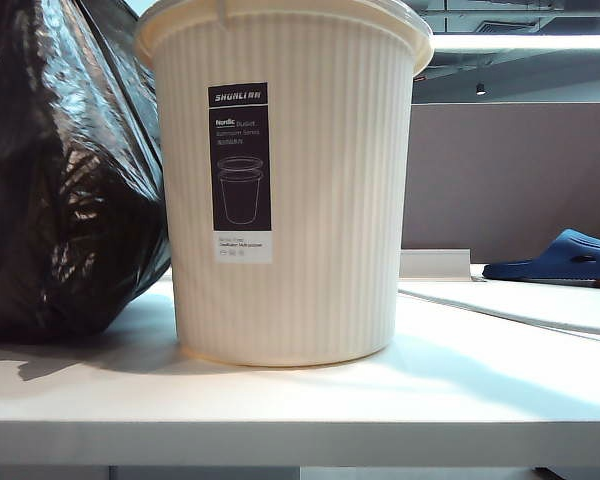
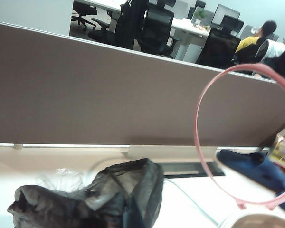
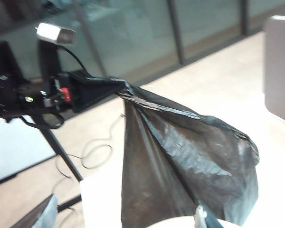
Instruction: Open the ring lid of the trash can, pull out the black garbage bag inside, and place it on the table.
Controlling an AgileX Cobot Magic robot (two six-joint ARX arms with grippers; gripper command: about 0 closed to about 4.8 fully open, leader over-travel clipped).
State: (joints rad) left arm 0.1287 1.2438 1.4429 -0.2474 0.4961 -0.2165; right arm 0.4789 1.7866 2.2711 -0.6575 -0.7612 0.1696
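Observation:
The cream ribbed trash can (image 1: 290, 200) stands mid-table (image 1: 380, 400). Left of it, the glossy black garbage bag (image 1: 60, 170) hangs bulky, its bottom at the table top. In the right wrist view my left gripper (image 3: 119, 89) is shut on the bag's (image 3: 190, 152) gathered top. Its own view shows the bunched bag (image 2: 109, 194) low in the frame, with the partition behind. The pink ring lid (image 2: 195, 123) stands tilted up beside the can's rim (image 2: 256, 222). My right gripper (image 3: 121, 218) is open above the can, apart from the bag, holding nothing.
A grey-brown partition panel (image 1: 500, 170) closes the table's back. A blue slipper (image 1: 565, 255) lies at the back right, near a white cable (image 2: 190, 199). A camera sits on my left arm, above its gripper.

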